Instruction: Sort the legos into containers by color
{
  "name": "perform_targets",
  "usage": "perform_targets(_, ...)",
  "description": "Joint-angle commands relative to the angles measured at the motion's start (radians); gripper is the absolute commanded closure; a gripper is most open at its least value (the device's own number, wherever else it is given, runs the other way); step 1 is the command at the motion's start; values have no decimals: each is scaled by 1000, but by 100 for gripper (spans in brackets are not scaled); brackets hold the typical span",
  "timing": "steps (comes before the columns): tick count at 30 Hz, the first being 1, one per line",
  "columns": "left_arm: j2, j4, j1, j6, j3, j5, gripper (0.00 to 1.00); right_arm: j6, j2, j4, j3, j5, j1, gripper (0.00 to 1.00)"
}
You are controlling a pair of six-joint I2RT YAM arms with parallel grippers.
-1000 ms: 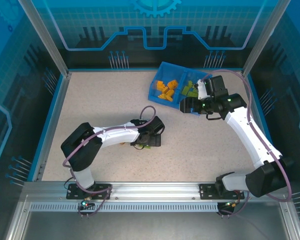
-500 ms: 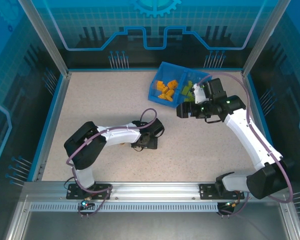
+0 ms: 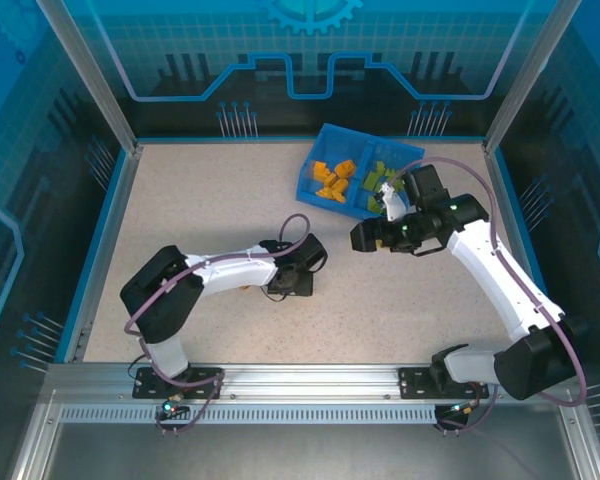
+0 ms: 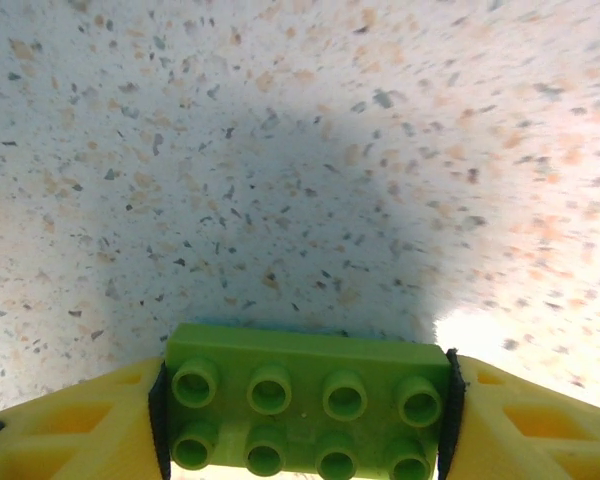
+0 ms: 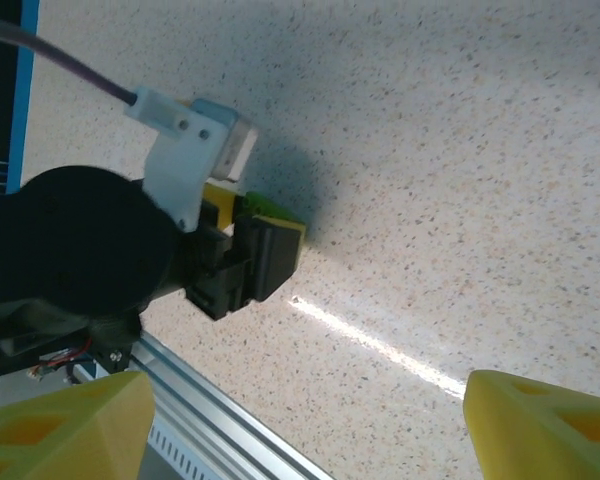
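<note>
Most of the sorting looks done. On the speckled table (image 3: pixel 180 200) the blue tray (image 3: pixel 312 160) sits skewed at the far edge, right of centre. It holds a pile of orange legos (image 3: pixel 332 178) in its left compartment and green legos (image 3: pixel 377 178) in its right. You can see one loose orange brick on the table, though the left arm hides most of it.

What remains, by these views, is one green brick (image 4: pixel 305 400) and the orange one. The left gripper (image 3: pixel 285 287) has the green one pinched end to end low over mid-table, with a pad pressed against each short side.

You have plenty of room: bare table lies to the left and ahead, and the raised blue border and corner posts are well apart from both arms. The tight spot is the right gripper (image 3: pixel 363 237). Its fingers are spread wide with nothing between them, and it hangs between your brick and the tray's near corner. I'd move it aside before you carry the brick to the green side, and lift the brick over the tray wall.
</note>
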Motion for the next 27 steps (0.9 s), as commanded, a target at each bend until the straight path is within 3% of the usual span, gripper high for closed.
perform_targets(1, -95, -24, -3, 43, 90, 19, 48, 47, -55, 9, 52, 100, 2, 18)
perform_targets(5, -103, -29, -15, 123, 245, 11, 47, 79, -108, 24, 66, 202, -14, 17)
perform_targets(9, -15, -12, -16, 220, 437, -4, 47, 120, -189, 45, 55, 318, -21, 17)
perform_targets(18, 341, -6, -2, 443, 944, -29, 46, 188, -414, 81, -21, 521, -26, 15)
perform_targets(27, 742, 65, 74, 470, 1422, 104, 43, 221, -507, 82, -68, 546, -27, 14)
